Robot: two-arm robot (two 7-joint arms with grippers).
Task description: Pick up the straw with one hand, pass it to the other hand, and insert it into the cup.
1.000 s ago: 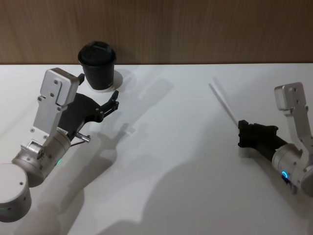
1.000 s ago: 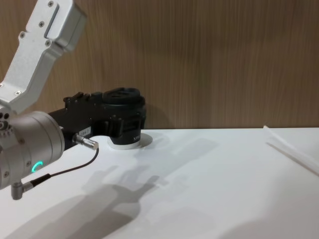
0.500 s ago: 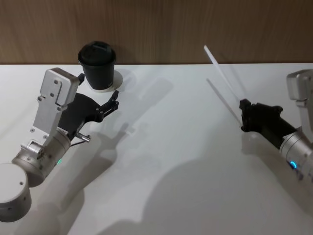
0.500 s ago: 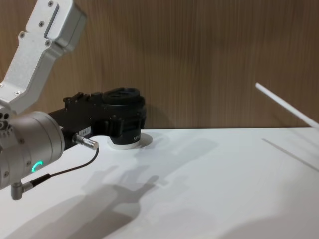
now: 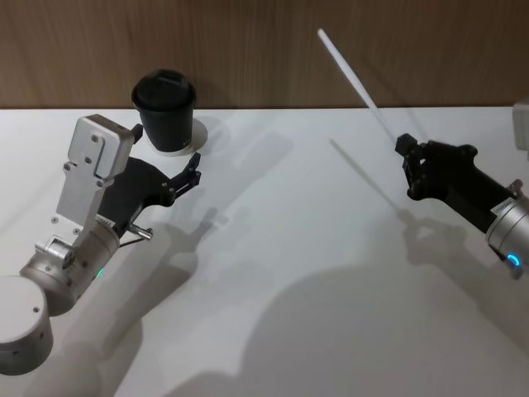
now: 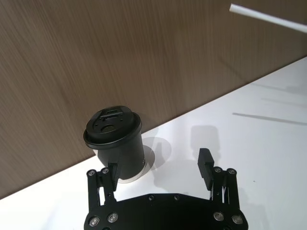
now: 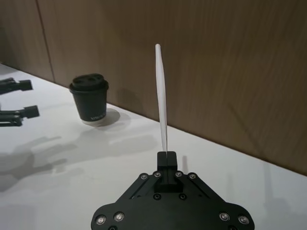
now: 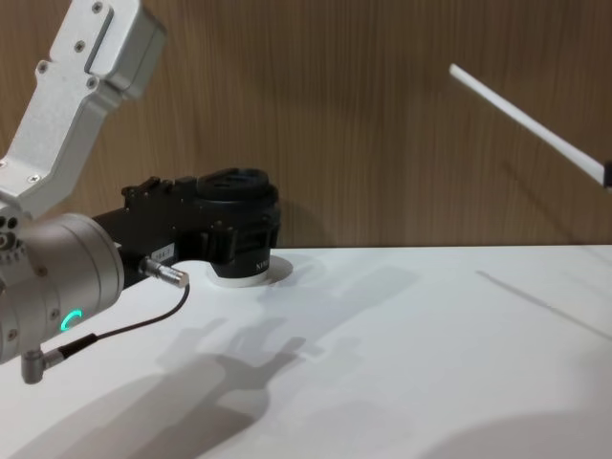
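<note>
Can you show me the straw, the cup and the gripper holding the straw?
straw (image 5: pixel 357 87): head view, middle of its white stem.
cup (image 5: pixel 168 124): head view, its black side wall.
right gripper (image 5: pixel 404 150): head view, fingertips pinching the straw.

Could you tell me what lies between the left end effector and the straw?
In the head view, only bare table lies between the left end effector and the straw, held by the right end effector.

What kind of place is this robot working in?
Probably a lab test bench: plain white tabletop against a brown wooden wall, with a lidded black paper cup and thin white straw.
</note>
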